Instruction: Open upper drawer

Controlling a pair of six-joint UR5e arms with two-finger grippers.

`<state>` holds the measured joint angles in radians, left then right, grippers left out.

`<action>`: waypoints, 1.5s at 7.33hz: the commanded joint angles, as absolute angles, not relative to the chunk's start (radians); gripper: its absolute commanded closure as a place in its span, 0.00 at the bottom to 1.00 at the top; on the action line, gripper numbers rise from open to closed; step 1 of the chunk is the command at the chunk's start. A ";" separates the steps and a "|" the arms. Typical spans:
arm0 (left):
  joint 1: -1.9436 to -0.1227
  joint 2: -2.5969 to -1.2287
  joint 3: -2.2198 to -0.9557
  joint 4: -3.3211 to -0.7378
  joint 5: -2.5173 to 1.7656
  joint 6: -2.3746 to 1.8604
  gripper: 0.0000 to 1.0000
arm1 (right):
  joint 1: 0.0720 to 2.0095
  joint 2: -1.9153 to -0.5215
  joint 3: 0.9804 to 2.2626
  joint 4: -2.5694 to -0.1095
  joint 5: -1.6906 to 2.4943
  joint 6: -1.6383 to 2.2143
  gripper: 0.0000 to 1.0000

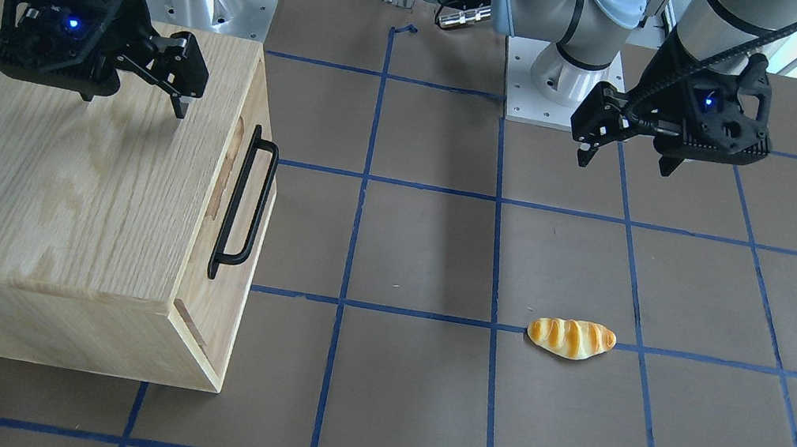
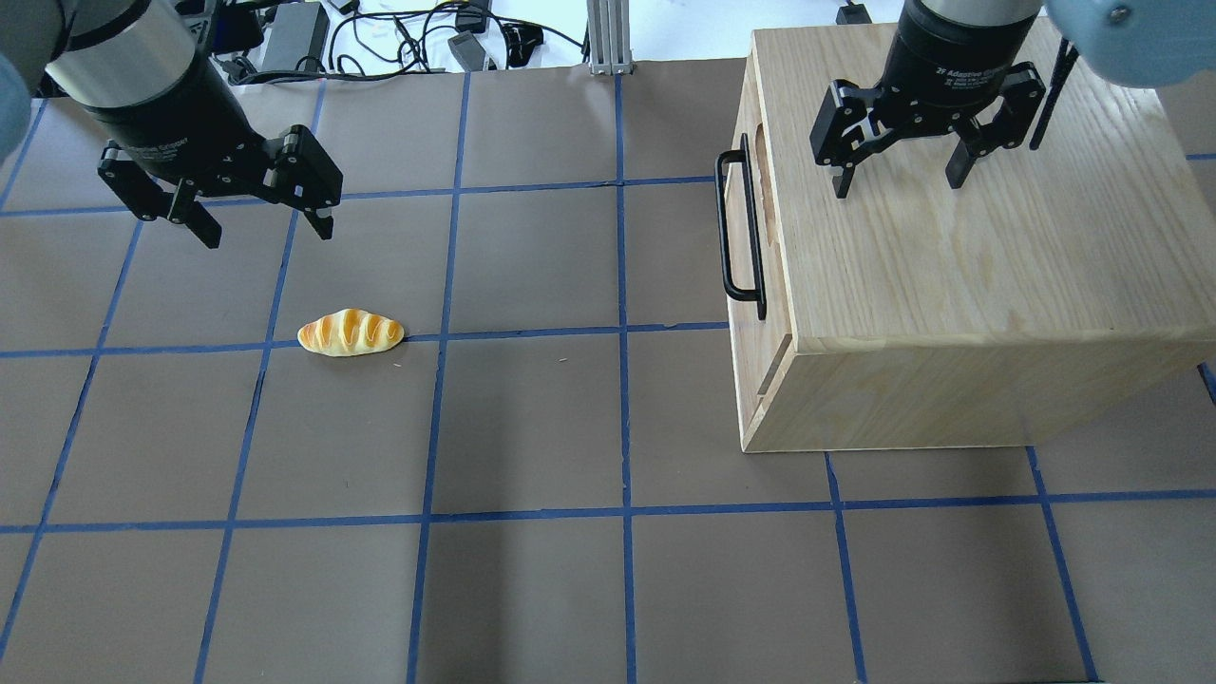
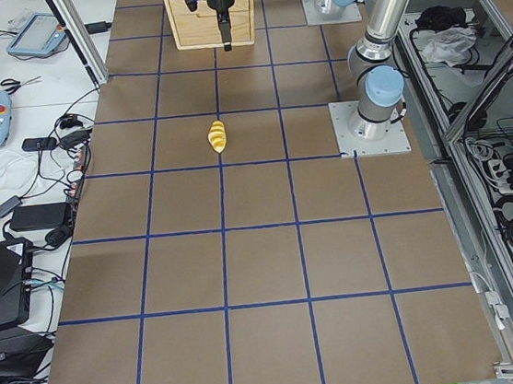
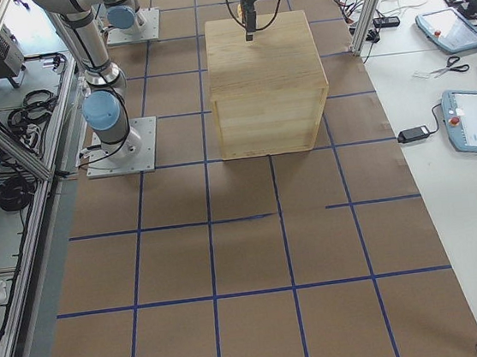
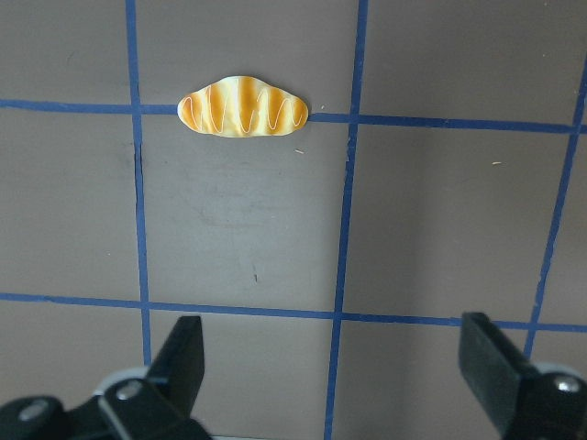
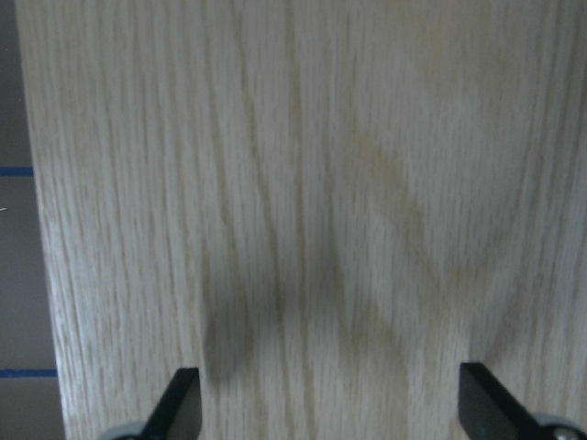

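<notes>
The upper drawer [image 1: 220,307] sits shut, flush in the front of the oak cabinet [image 1: 53,185], on my right side of the table. Its long black bar handle [image 1: 246,203] also shows in the overhead view [image 2: 741,228]. My right gripper [image 2: 898,182] is open and empty. It hovers over the cabinet's top, behind the handle, and its wrist view shows only wood grain between the fingers [image 6: 179,408]. My left gripper [image 2: 266,233] is open and empty above the bare table, far from the cabinet.
A toy bread roll [image 2: 351,333] lies on the brown table with its blue tape grid, just in front of my left gripper; it also shows in the left wrist view [image 5: 244,109]. The cabinet [image 2: 950,285] fills the table's right side.
</notes>
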<state>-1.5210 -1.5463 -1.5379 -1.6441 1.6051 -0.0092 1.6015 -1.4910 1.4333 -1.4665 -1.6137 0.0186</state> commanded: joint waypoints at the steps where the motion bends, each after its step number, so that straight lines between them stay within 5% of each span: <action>1: -1.520 -1.546 -1.539 -1.644 1.606 -0.009 0.00 | 1.601 -1.491 1.434 -1.466 -1.614 0.020 0.00; 11: -1.520 -1.543 -1.551 -1.641 1.609 -0.011 0.00 | 1.601 -1.491 1.434 -1.466 -1.614 0.020 0.00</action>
